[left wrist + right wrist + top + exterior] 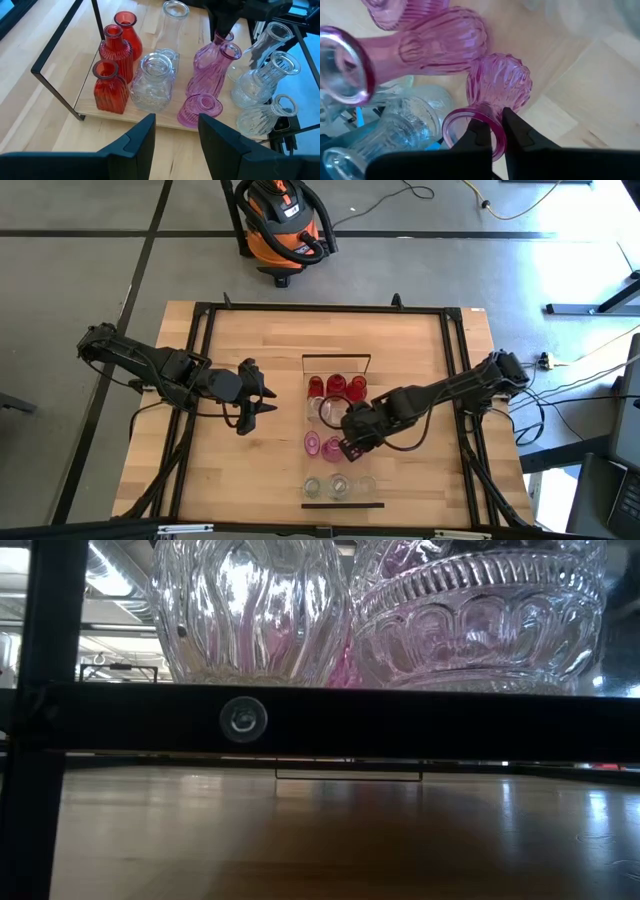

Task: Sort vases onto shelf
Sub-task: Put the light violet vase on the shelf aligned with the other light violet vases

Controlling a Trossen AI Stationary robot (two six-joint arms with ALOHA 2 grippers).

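The right gripper [491, 131] is clamped on the rim of a pink vase [497, 87]; the shelf [160, 116] lies underneath. The glass is judged light, slippery and fragile (necks suit best). The left gripper [176, 131], half open, waits aside, empty. No writing is legible.

An orange and black shop vacuum [283, 225] stands on the grey floor [80, 270] beyond the wooden table [260, 470], with cables [430, 195] trailing nearby.
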